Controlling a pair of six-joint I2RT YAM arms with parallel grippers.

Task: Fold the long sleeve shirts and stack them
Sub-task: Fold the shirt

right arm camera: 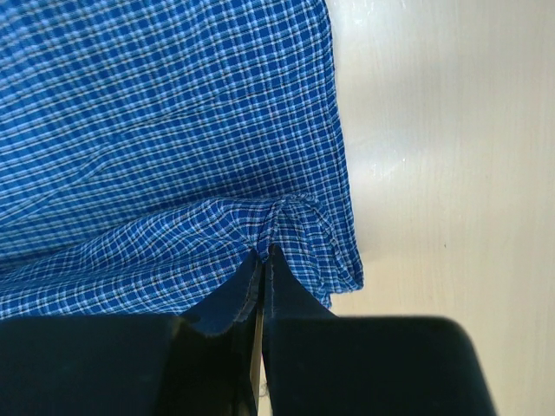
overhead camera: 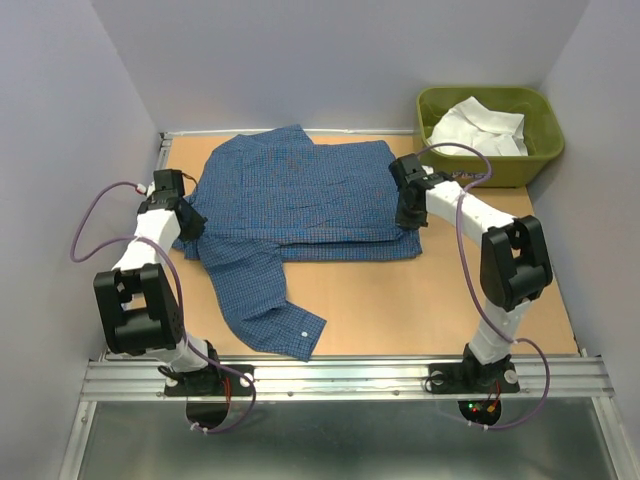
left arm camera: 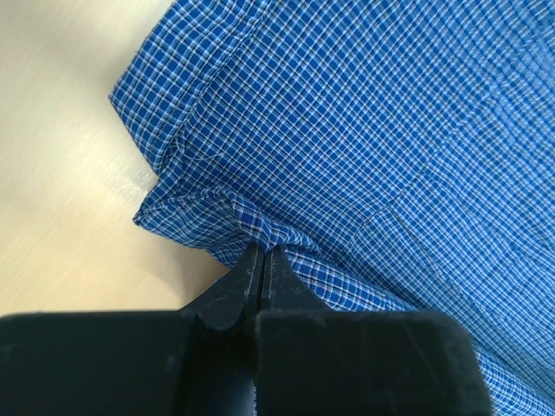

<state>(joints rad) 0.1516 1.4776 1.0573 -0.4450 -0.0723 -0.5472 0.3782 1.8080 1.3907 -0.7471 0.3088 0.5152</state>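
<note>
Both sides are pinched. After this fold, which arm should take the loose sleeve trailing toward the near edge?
Left. The sleeve of the blue shirt trails on the left, close to where the left arm pinches the edge in its jaws; the right arm holds the opposite edge, across the shirt.

top: overhead from rear, facing down | wrists: close-up, downward | shared: blue shirt [overhead camera: 300, 195]
</note>
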